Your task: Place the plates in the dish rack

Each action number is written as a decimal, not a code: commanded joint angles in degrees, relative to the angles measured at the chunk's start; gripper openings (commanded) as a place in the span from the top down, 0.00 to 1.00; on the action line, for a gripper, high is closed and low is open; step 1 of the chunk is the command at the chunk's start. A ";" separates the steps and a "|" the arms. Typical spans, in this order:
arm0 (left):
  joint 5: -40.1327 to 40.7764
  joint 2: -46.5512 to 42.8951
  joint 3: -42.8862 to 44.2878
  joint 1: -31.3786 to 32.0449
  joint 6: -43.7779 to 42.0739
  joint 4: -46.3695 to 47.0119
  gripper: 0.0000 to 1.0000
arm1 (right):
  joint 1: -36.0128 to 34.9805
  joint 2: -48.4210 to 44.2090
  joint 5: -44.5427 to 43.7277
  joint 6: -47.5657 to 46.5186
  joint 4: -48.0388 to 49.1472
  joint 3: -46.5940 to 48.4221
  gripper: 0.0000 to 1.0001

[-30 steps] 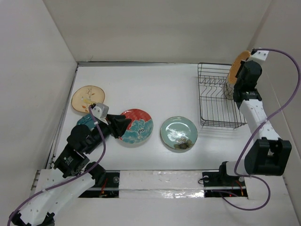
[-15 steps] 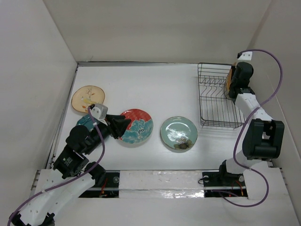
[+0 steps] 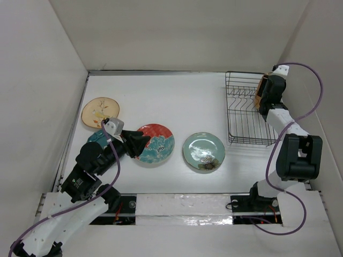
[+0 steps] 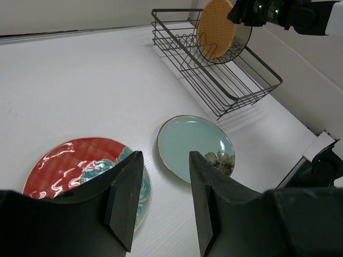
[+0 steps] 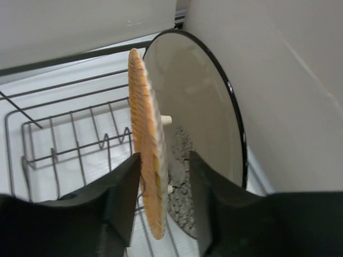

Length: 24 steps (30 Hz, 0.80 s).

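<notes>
Plates [image 3: 203, 150] look hard, slick and breakable: pinch the rim. Right pincer [image 5: 164, 160] is open around the orange plate [image 5: 144, 134]; left pincer [image 4: 165, 160] open, empty.

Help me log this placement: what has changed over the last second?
The right gripper lowered the orange plate from above the dish rack into it, on edge beside the white dark-rimmed plate, and opened its jaws, which now straddle the rim loosely. The left gripper, open, the red plate, pale green plate and tan floral plate stayed put.
</notes>
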<state>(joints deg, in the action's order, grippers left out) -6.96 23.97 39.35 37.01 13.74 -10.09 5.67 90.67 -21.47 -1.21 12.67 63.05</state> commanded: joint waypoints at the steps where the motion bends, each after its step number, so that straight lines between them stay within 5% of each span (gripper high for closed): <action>1: 0.37 0.29 1.08 0.25 -0.55 2.44 0.63 | -0.48 -4.36 0.20 7.89 -0.09 1.37 0.50; 14: 1.42 2.14 1.16 0.25 -0.64 2.44 0.63 | -5.75 -9.55 1.06 10.88 -12.05 8.86 0.52; 15: 1.51 2.31 1.25 0.25 -0.73 2.35 0.63 | -6.63 -10.16 2.04 10.88 -11.70 8.15 0.56; 16: 1.51 2.49 1.25 0.25 -0.73 2.44 0.63 | -7.68 -11.38 3.44 10.88 -11.44 7.54 0.76; 18: 1.77 3.01 1.34 0.25 -0.73 2.44 0.63 | -11.79 -12.01 10.20 11.93 -11.78 6.56 0.98; 21: 2.83 3.28 1.43 0.25 -0.64 2.44 0.71 | -20.65 -10.26 19.18 13.42 -13.53 6.30 1.00; 24: 4.58 3.11 1.52 0.25 -0.64 2.09 0.94 | -27.80 -5.17 24.89 15.09 -14.68 6.03 1.00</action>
<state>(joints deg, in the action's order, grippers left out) -4.38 27.00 39.35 37.04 13.56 -10.13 -16.12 82.24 -6.79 11.81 0.03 69.36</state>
